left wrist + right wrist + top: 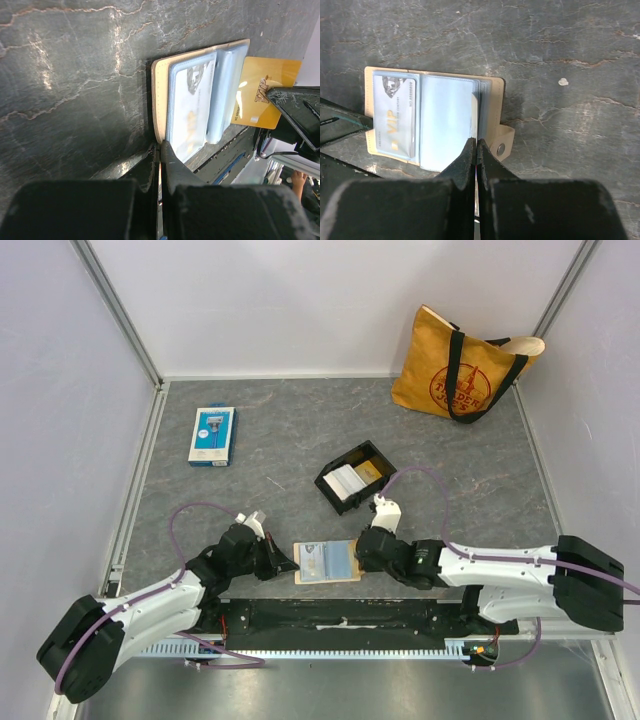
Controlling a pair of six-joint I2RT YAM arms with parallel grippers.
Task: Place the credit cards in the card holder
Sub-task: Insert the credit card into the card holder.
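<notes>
The tan card holder (327, 562) lies open near the table's front edge, its clear sleeves (447, 120) fanned out. A grey-blue credit card (395, 117) marked VIP sits in the left sleeve. My left gripper (161, 145) is shut on the edge of the holder's tan cover (159, 95). From the right, my right gripper (476, 142) is shut on a gold credit card (260, 95), which its own camera sees edge-on. The card's far edge is tucked among the sleeves. More credit cards (347, 480) lie in the black tray (385, 462) behind.
A blue-and-white flat package (212, 435) lies at the back left. A yellow tote bag (460, 365) with black handles stands in the back right corner. The holder's snap tab (502, 145) sticks out beside my right fingers. Walls close three sides.
</notes>
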